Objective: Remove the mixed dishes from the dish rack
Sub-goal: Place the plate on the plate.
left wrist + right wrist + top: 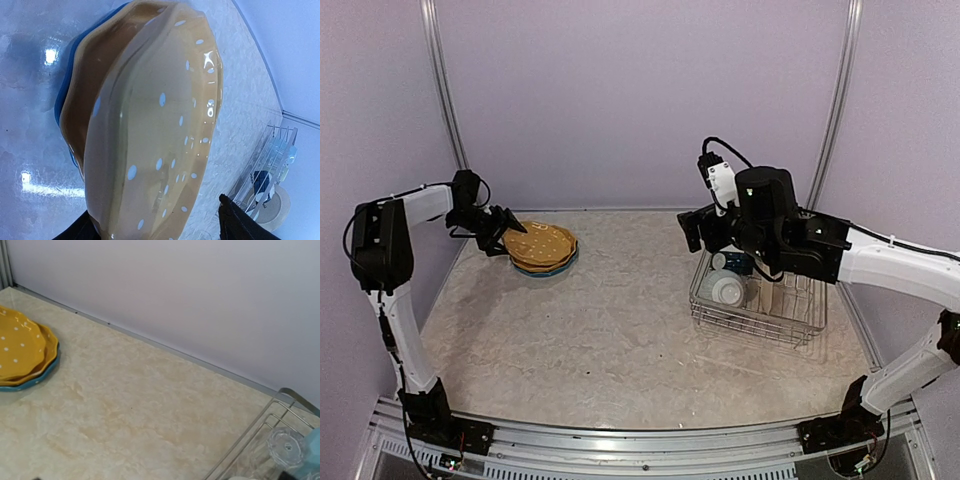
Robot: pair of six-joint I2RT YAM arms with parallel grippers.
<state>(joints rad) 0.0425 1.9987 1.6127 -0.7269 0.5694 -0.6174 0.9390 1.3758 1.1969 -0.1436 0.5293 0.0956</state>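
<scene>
A stack of plates lies at the table's back left: a yellow-orange white-dotted plate (542, 241) on another yellow-orange one, with a blue plate (560, 268) at the bottom. My left gripper (507, 238) is open, its jaws on either side of the top plate's near rim (150, 150), with a gap at the right finger (240, 222). The silver wire dish rack (800, 325) stands at the right, holding a clear glass tumbler (285, 444), a light blue mug (313, 452) and pale dishes (728, 290). My right gripper (692, 230) is open and empty above the rack's left end.
The right arm's body hides much of the rack's inside in the top view. Pale lavender walls with metal corner posts (442, 90) close off the back and sides. The marbled tabletop (610, 330) spreads between the plate stack and the rack.
</scene>
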